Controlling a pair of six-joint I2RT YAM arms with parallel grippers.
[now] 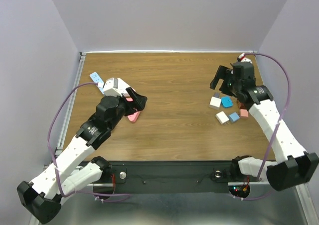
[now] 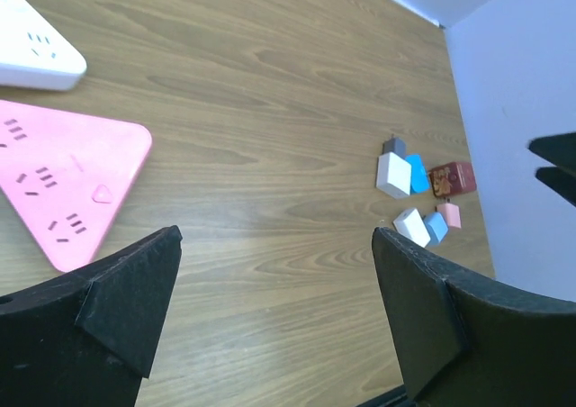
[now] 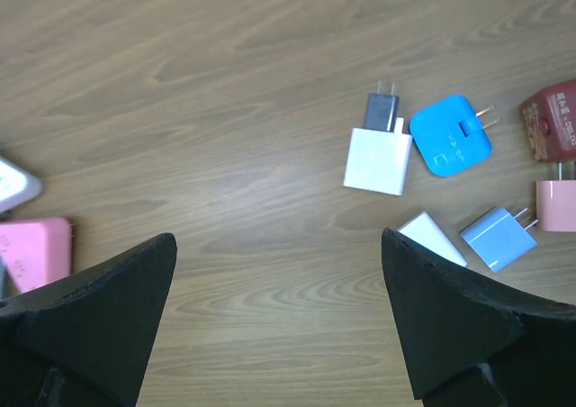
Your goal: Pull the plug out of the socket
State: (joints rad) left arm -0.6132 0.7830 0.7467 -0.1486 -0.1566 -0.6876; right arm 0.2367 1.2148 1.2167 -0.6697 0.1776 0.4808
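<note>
A pink triangular socket lies flat on the wooden table, its slots bare, beside a white socket strip. My left gripper hovers open just right of the pink socket, holding nothing. Several loose plugs lie at the right: a white plug with a dark grey one against it, a blue plug, a light blue plug and another white plug. My right gripper hangs open above the table just left of them, empty. In the top view it is above the group.
A red box-like adapter and a pink plug lie at the far right of the group, near the table's right edge. Purple cables loop off both arms. Walls close in the table on three sides.
</note>
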